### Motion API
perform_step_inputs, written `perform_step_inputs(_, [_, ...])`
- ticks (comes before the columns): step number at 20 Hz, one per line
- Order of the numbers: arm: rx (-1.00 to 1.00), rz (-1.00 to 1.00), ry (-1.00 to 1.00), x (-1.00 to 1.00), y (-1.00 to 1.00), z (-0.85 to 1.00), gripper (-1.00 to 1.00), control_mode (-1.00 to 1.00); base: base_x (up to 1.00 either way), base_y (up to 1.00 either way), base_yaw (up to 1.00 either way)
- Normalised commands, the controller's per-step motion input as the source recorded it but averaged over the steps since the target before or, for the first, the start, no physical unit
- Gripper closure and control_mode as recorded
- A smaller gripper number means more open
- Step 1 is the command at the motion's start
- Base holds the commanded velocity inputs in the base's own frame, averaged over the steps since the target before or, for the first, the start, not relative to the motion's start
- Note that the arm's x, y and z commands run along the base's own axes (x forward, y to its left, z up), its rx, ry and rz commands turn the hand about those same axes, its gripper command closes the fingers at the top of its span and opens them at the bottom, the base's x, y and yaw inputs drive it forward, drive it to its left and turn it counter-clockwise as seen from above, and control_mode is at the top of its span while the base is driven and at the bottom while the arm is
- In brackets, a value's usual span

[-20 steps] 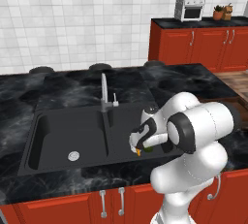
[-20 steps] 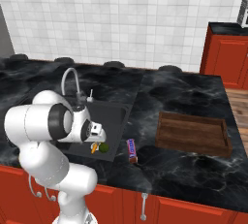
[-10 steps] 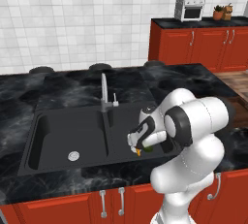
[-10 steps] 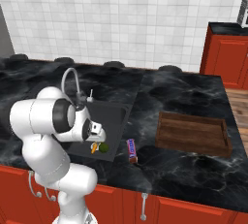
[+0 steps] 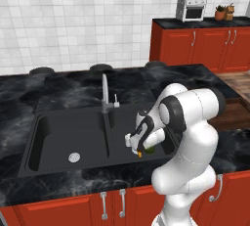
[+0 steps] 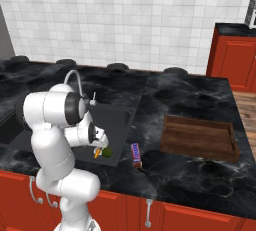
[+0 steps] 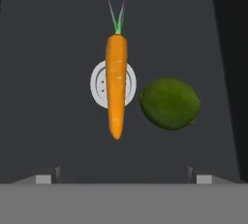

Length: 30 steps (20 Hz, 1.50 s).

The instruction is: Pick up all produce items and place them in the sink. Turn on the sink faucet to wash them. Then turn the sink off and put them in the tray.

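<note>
Looking down from the hand, you see the carrot (image 7: pixel 116 87) lying on the dark floor of the sink (image 5: pixel 58 137), right across the round silver drain (image 7: pixel 99 85). Its green top points away from the hand and its thin tip points back toward it. The lime (image 7: pixel 169 104) sits just beside the carrot, on its right in this view, and the two look apart, not touching. Your gripper (image 7: pixel 121 175) hangs above them with its two light grey tips spread wide open, and nothing is held between them. From the left base view, your gripper (image 5: pixel 135 143) is low over the right basin, with a bit of orange carrot (image 5: pixel 139 154) and the green lime (image 5: pixel 150 148) peeking out under it. The faucet (image 5: pixel 105 93) stands at the far side of the sink, between the two basins, and no water can be seen coming from it. The left basin has its own silver drain (image 5: pixel 74 157). From the right base view, you can see the carrot (image 6: pixel 96 152) and the lime (image 6: pixel 106 151) near the front edge of the basin. A purple-red packet (image 6: pixel 136 155) lies on the black counter (image 6: pixel 180 100) just to the right of the sink. The brown wooden tray (image 6: pixel 199 137) rests farther right on the counter, well apart from the sink.
</note>
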Motion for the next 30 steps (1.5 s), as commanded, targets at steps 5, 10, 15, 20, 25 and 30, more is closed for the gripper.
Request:
perform_step_inputs(5, [0.0, -0.03, 0.0, 0.16, 0.0, -0.3, -1.0, -1.0, 0.0, 0.0, 0.0])
perform_step_inputs(10, [0.0, 0.0, 0.0, 0.22, 0.0, -0.25, -1.0, -1.0, 0.0, 0.0, 0.0])
perform_step_inputs(15, [0.0, 0.0, 0.0, 0.14, 0.0, -0.23, -1.0, -1.0, 0.0, 0.0, 0.0])
perform_step_inputs(20, [0.0, 0.0, 0.0, 0.02, 0.0, -0.21, -1.0, -1.0, 0.0, 0.0, 0.0])
perform_step_inputs(25, [0.0, -0.01, 0.0, 0.0, 0.0, -0.09, -1.0, -1.0, 0.0, 0.0, 0.0])
perform_step_inputs(30, [0.0, -0.02, 0.0, 0.0, 0.0, -0.1, -1.0, -1.0, 0.0, 0.0, 0.0])
